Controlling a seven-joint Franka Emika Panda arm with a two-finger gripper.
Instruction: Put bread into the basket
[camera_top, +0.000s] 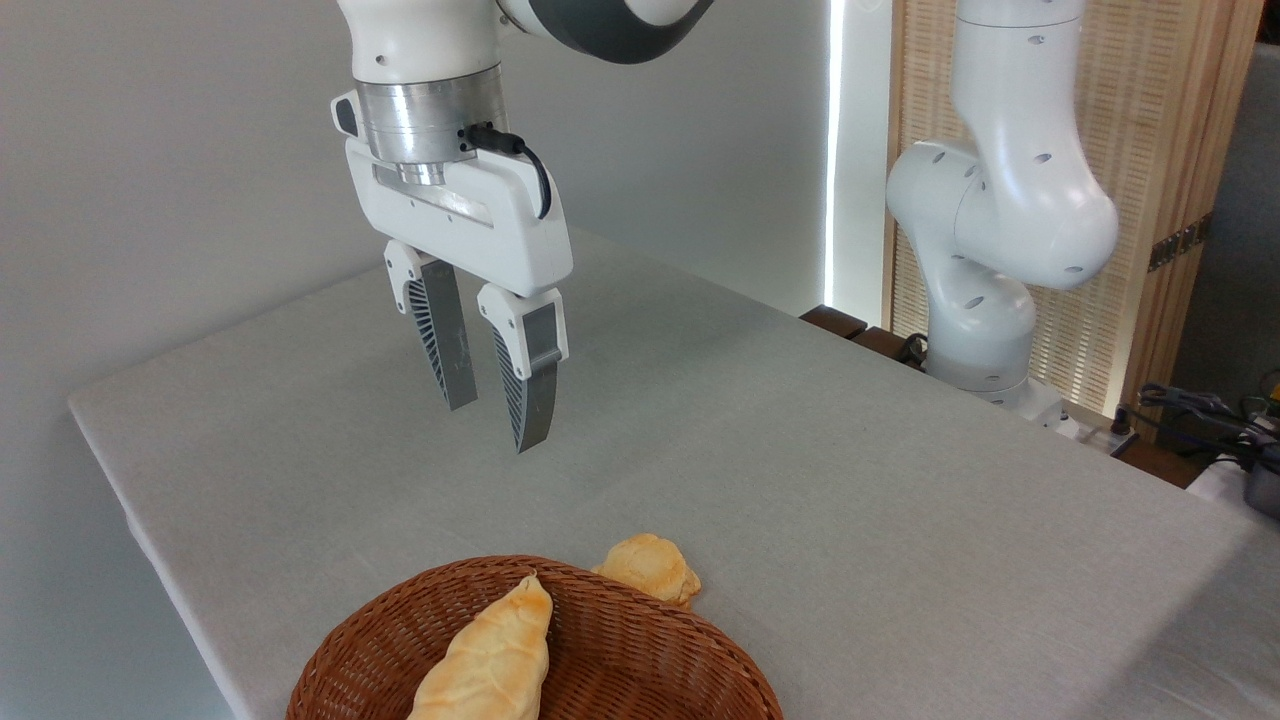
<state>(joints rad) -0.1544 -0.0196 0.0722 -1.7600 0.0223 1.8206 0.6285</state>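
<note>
The bread (649, 567), a small lumpy golden-orange bun, lies on the grey tablecloth just behind the far right rim of the basket (640, 655), touching or nearly touching it. The basket is round, reddish-brown wicker, at the bottom edge of the picture and partly cut off. A longer pale-yellow pointed bread (490, 655) lies inside the basket. My gripper (492, 423) hangs in the air well above the table, up and to the left of the bun, open with nothing between its fingers.
The grey cloth-covered table (850, 480) stretches back and to the right. The arm's white base (985, 300) stands at the table's far right edge, with cables and gear (1215, 420) beyond. The table's left edge (110, 480) drops off near the wall.
</note>
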